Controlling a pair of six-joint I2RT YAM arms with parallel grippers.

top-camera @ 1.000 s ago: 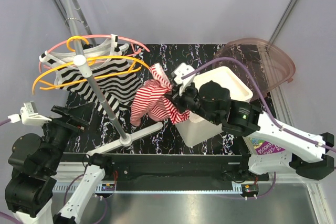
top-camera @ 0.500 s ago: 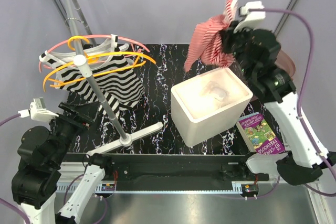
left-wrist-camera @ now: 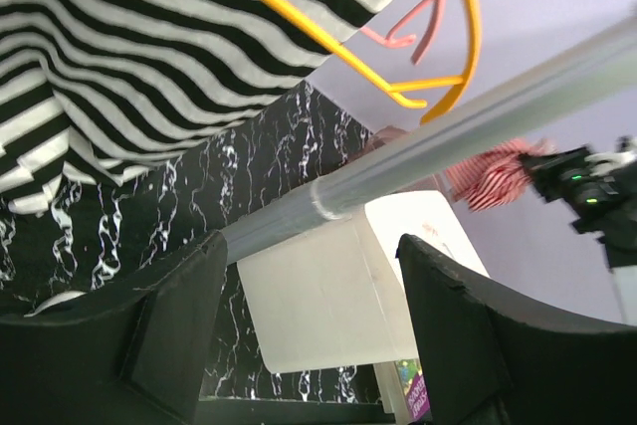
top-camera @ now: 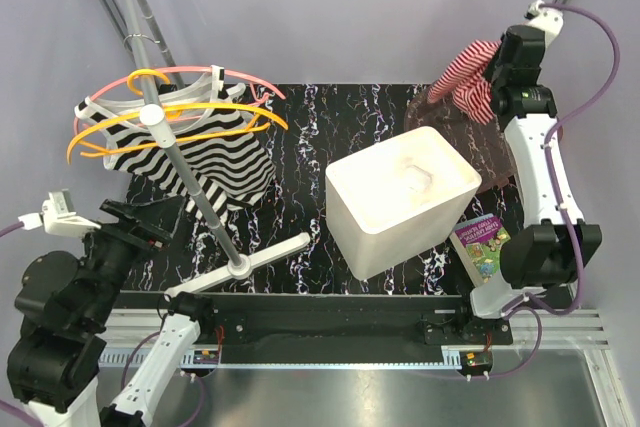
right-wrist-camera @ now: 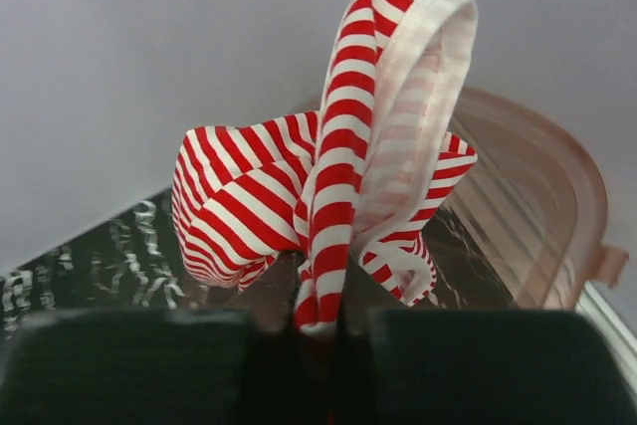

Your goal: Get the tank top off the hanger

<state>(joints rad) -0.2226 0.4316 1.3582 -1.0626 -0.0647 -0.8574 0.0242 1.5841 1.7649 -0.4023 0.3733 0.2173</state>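
A red-and-white striped tank top [top-camera: 463, 80] hangs bunched from my right gripper [top-camera: 497, 84] at the far right, off any hanger. In the right wrist view the gripper [right-wrist-camera: 318, 330] is shut on a fold of the tank top [right-wrist-camera: 249, 201]. Orange [top-camera: 170, 129], pink [top-camera: 200, 71] and white hangers [top-camera: 190, 97] hang on the rack at the far left, with a black-and-white striped garment [top-camera: 215, 152] on them. My left gripper [top-camera: 135, 222] is open and empty near the rack's base; in its wrist view [left-wrist-camera: 311, 246] nothing is between the fingers.
The rack's grey pole [top-camera: 185, 172] slants across the left of the table. A white bin [top-camera: 400, 197] stands mid-table. A translucent pink basket [right-wrist-camera: 518, 206] sits under the held tank top at the far right. A book [top-camera: 488, 247] lies by the bin.
My right arm swung the tank top from the table's middle up and over the bin to the far right, above the pink basket. The left arm has barely moved.
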